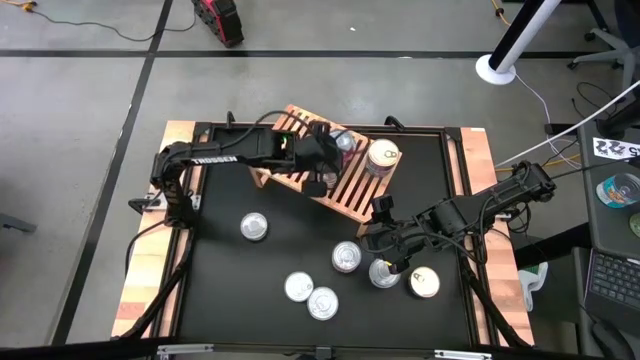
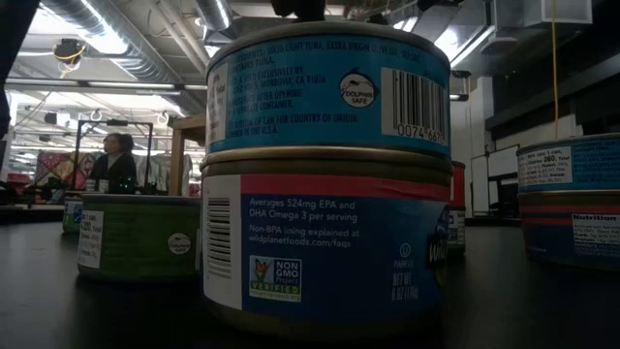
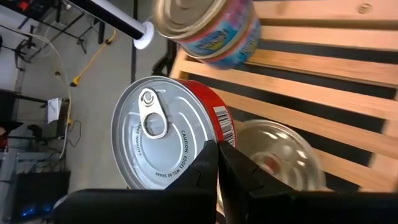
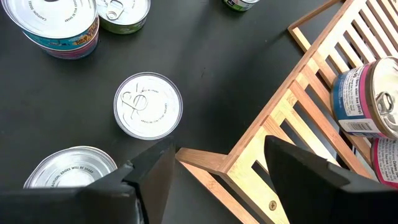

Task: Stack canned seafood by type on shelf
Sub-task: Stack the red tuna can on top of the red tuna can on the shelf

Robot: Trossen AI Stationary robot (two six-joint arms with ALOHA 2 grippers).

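The wooden slat shelf (image 1: 310, 165) stands askew at the table's far middle, with a two-can stack (image 1: 383, 157) on its right end. My left gripper (image 1: 335, 150) reaches over the shelf, shut on a red-sided can (image 3: 161, 137) with a silver pull-tab lid. Below that can, another silver lid (image 3: 280, 155) rests on the slats. My right gripper (image 4: 221, 165) hovers open above the shelf's near corner (image 4: 249, 155), holding nothing. Several cans stand loose on the black table, such as one at the left (image 1: 255, 227) and one nearer the middle (image 1: 347, 257). My left gripper has its shut fingers (image 3: 208, 171) on the red can's rim (image 3: 199, 152), on the side nearest the wrist. The fingers themselves cover the exact place. They come slanting down from the table's left. The can stays lid-up, above the shelf's slats.
A stack of two blue cans (image 2: 325, 174) fills the low view, with a green can (image 2: 140, 233) to its left and another stack (image 2: 572, 199) to its right. More cans (image 1: 322, 303) crowd the near middle. A person (image 2: 116, 160) stands far behind.
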